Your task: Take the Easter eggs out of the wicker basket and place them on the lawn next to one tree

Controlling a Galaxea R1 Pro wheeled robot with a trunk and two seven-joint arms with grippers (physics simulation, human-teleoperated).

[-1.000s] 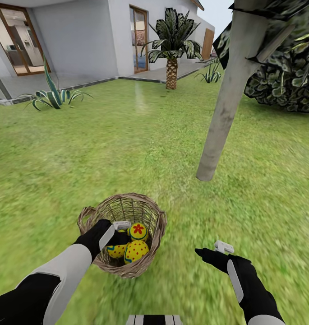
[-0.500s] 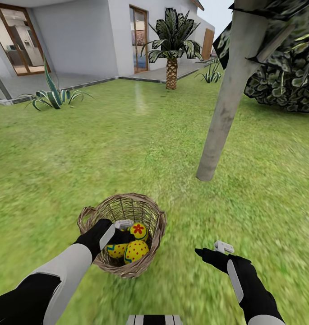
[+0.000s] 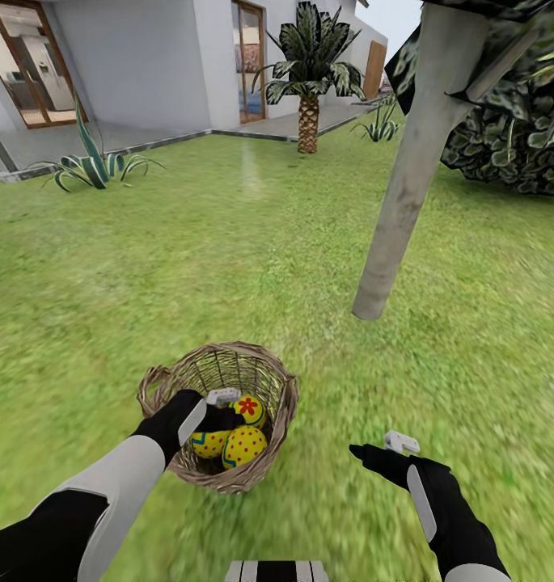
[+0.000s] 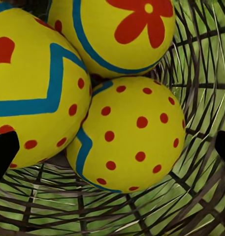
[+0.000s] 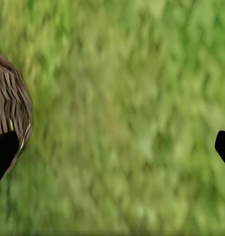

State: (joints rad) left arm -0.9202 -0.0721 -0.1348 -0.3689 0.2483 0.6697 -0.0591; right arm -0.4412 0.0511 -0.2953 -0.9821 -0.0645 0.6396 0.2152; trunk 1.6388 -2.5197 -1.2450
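My left gripper (image 3: 220,408) is down inside the wicker basket (image 3: 281,396), jaws apart w/ nothing between them. In the left wrist view the black fingertips (image 4: 4,152) sit wide at both edges, the left one overlapping the zigzag egg's edge. All 3 eggs are in the basket, bunched and touching: red-flower egg (image 3: 248,409) toward the far side, red-dotted egg (image 3: 246,446) nearest me, blue-zigzag egg (image 3: 205,444) just beside the dotted one, partly hidden by my wrist. Same trio close up in the left wrist view: flower egg (image 4: 119,32), dotted egg (image 4: 134,135), zigzag egg (image 4: 36,81), wicker weave all round.

My right gripper (image 3: 382,449) hovers over the lawn (image 3: 252,267), near the basket on its right side, not touching it. Jaws apart, empty; the right wrist view has blurred grass between the fingertips (image 5: 223,147) and the basket edge (image 5: 14,105) at one side.

The grey-trunked tree (image 3: 406,174) leans up from the grass ahead-right, well beyond the basket. Farther back: a palm (image 3: 309,73), a spiky agave-type plant (image 3: 90,162) by the patio, and the white house (image 3: 139,56).
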